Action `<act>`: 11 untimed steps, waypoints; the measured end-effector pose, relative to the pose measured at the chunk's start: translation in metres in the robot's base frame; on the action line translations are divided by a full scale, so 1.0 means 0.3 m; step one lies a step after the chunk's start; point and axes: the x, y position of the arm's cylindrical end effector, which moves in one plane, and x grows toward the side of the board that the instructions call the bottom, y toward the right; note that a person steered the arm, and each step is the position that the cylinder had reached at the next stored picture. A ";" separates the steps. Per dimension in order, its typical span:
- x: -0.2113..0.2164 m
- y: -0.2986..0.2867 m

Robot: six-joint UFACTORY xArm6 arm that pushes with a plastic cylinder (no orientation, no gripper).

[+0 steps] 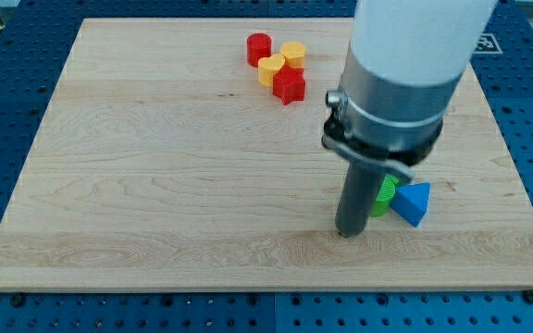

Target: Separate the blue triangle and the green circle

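Observation:
The blue triangle (413, 203) lies at the view's lower right on the wooden board (155, 185). The green circle (383, 197) touches its left side and is partly hidden behind the rod. My tip (348, 231) rests on the board just left of and slightly below the green circle, close to it; contact cannot be told.
A cluster sits near the view's top centre: a red cylinder (259, 48), a yellow hexagon-like block (292, 53), a yellow heart-like block (271, 68) and a red star-like block (289, 86). The arm's wide body (396, 83) covers the board's upper right.

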 end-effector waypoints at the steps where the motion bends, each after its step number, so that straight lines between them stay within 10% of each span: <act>1: 0.045 -0.002; 11: -0.131 0.163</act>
